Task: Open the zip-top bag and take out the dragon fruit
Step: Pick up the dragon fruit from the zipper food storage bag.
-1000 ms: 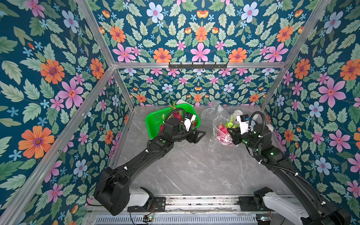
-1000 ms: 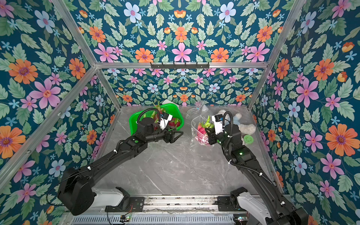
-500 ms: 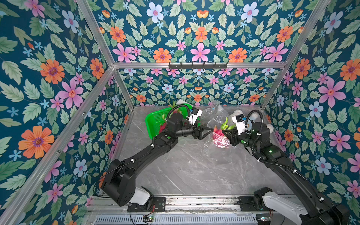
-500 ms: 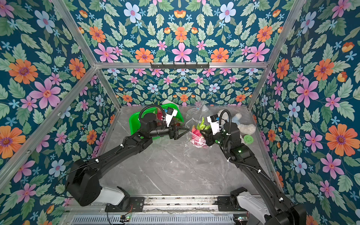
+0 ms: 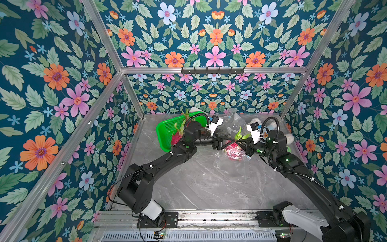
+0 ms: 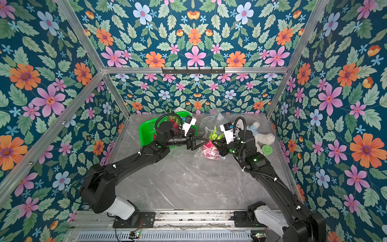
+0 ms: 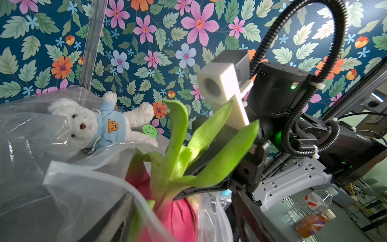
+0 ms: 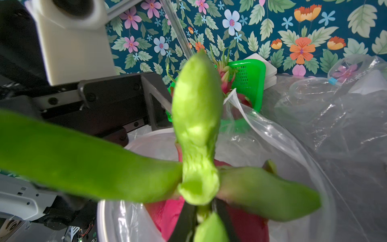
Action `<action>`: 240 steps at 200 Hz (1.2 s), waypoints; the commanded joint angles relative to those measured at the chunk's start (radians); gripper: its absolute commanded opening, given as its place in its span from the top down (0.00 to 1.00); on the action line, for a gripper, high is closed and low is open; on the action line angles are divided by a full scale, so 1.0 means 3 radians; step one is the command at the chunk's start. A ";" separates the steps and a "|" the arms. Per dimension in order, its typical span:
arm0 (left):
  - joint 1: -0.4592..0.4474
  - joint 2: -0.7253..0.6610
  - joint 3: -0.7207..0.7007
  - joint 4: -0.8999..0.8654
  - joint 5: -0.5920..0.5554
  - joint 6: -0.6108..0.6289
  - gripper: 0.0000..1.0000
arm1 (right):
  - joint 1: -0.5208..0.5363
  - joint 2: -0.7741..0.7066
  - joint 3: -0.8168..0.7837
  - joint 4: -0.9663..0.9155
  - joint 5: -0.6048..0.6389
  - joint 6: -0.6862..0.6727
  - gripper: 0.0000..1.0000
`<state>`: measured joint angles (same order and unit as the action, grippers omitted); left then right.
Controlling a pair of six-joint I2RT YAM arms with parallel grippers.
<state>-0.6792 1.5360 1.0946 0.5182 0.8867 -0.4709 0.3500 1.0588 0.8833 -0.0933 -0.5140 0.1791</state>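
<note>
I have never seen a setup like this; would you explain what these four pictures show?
Two black robot arms work on a grey table inside flower-papered walls. Two pictures look down from two overhead cameras; the other two come from cameras on the arms' wrists. On the table lie a green basket holding loose dragon fruit, a teddy bear and a clear zip-top bag. The right gripper pinches the green scales of the bagged dragon fruit; the left gripper is open at the bag's mouth.

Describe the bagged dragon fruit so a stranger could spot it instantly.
On the grey marble table, look between the green basket and the white teddy bear. This dragon fruit alone sits in a clear plastic bag, not the basket.
</note>
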 commanded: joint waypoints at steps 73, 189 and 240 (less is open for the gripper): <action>-0.0027 0.0171 0.0060 0.0694 -0.0027 -0.0413 0.25 | 0.0002 -0.0073 -0.0147 0.0110 0.0023 0.0010 0.88; -0.0127 0.0360 -0.0157 0.0486 0.0173 -0.0334 0.34 | 0.0000 -0.0266 -0.0127 0.0270 -0.0022 0.0167 0.90; -0.0131 0.0453 -0.0130 0.0437 0.0166 -0.0275 0.31 | -0.0001 -0.0256 -0.0076 0.0317 -0.0111 0.0260 0.91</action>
<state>-0.7166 1.6642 1.0569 0.6834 0.9131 -0.5732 0.3496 0.9852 0.8417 -0.1085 -0.5182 0.2333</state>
